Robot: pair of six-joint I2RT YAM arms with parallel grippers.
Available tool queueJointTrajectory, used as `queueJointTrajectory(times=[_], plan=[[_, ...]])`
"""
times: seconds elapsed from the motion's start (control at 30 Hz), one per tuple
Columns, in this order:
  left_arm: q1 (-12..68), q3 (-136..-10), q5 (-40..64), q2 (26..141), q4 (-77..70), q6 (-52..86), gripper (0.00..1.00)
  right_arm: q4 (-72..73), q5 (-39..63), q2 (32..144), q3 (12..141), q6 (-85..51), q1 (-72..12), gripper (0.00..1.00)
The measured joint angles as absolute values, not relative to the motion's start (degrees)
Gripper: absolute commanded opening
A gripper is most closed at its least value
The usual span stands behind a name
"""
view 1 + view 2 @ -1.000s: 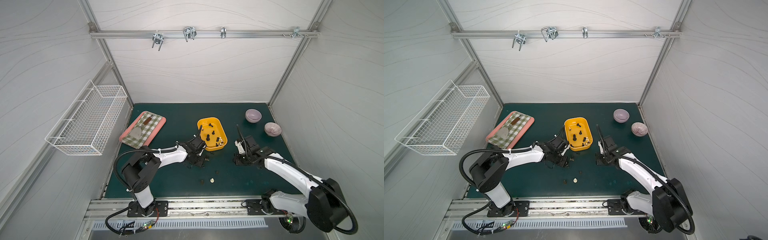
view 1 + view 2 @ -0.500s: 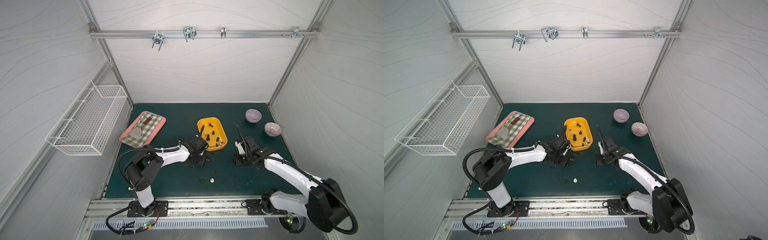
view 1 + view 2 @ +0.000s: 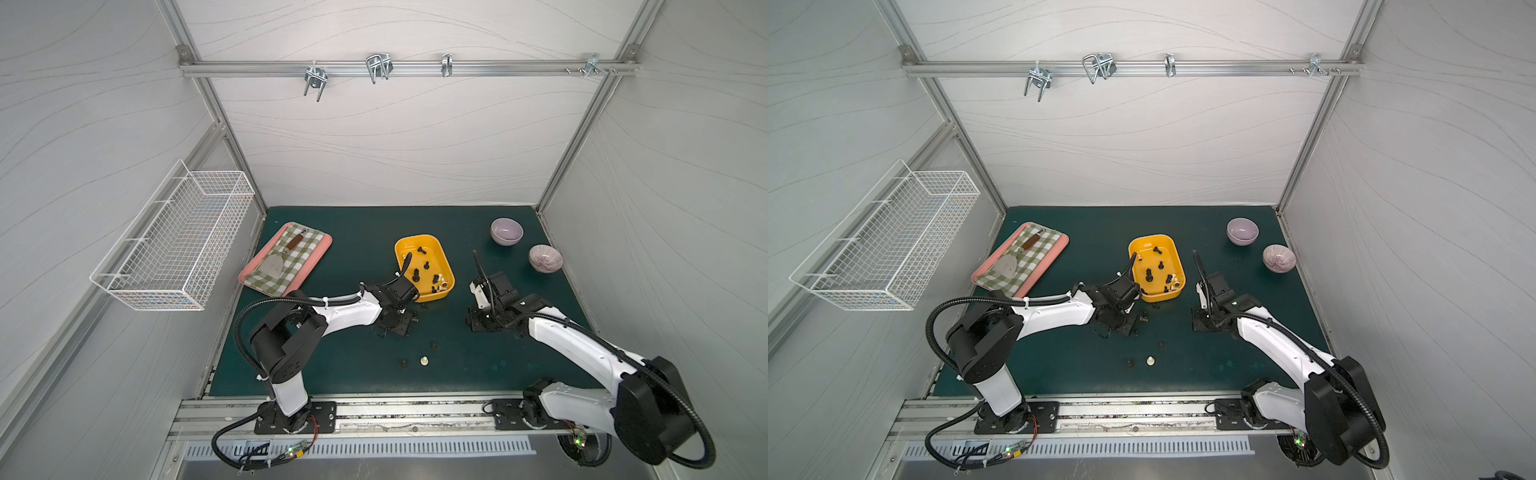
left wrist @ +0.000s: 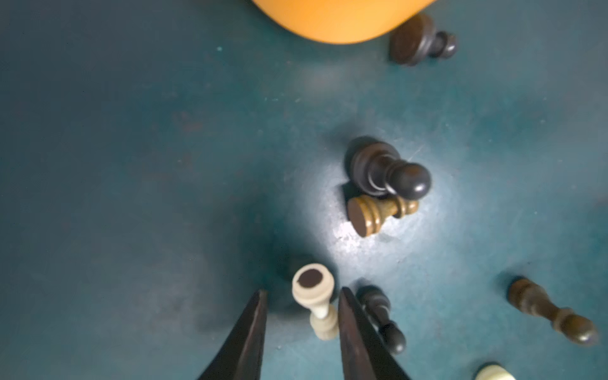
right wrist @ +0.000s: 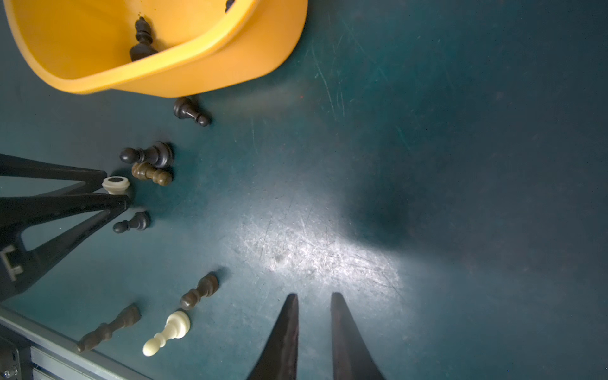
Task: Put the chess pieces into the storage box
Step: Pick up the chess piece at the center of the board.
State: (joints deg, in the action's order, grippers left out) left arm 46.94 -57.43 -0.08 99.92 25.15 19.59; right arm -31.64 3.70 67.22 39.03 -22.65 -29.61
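Dark green matting covered the table (image 3: pixel 332 249). In both top views the yellow storage box (image 3: pixel 440 259) (image 3: pixel 1173 257) sat near its middle, with several dark and a few cream chess pieces (image 3: pixel 415 273) inside. The left claw (image 3: pixel 397 328) was low over the table, just in front of the box's near corner. The right claw (image 3: pixel 478 322) was down near the table off to the box's right, apart from it. Nearer the front rail we saw three loose pieces: a cream one (image 3: pixel 423 360) with two dark ones (image 3: pixel 403 364) near it.

In the left wrist view, the left claw (image 4: pixel 301 292) stood parted astride a cream piece (image 4: pixel 312 289) whose dark-felted base faced the camera. One finger (image 4: pixel 355 329) lay against it. A sliver of table showed between the piece and the other finger, so nothing was clamped. Beyond it a black pawn (image 4: pixel 385 167) and a brown pawn (image 4: pixel 375 212) lay touching, and another dark pawn (image 4: pixel 418 41) lay just beside the box's wall (image 4: pixel 342 19).

In the right wrist view, the right claw (image 5: pixel 314 296) was all but clenched, with only a narrow slit between its fingers. It held nothing and pointed at bare table. The box (image 5: pixel 230 49) stood beyond it with a dark piece (image 5: pixel 141 39) inside. A cream pawn (image 5: pixel 167 332) lay on its side between two dark pieces.
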Motion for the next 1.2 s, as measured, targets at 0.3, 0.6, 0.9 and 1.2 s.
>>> queueJointTrajectory(times=[0.3,0.6,0.9,1.2], plan=[[46.9,-57.4,-0.9,99.9,25.5,18.8,0.28,-31.5,3.7,67.2,39.0,-22.7,-29.6,0.21],[46.9,-58.2,-1.1,100.9,25.0,18.6,0.25,-31.5,3.8,67.2,39.0,-22.6,-29.6,0.21],[46.9,-59.3,-1.4,102.1,23.9,18.3,0.16,-31.5,3.7,67.3,39.0,-22.6,-29.6,0.21],[46.9,-59.3,-1.5,101.4,24.3,17.9,0.15,-31.5,3.7,67.3,39.0,-22.6,-29.6,0.21]])
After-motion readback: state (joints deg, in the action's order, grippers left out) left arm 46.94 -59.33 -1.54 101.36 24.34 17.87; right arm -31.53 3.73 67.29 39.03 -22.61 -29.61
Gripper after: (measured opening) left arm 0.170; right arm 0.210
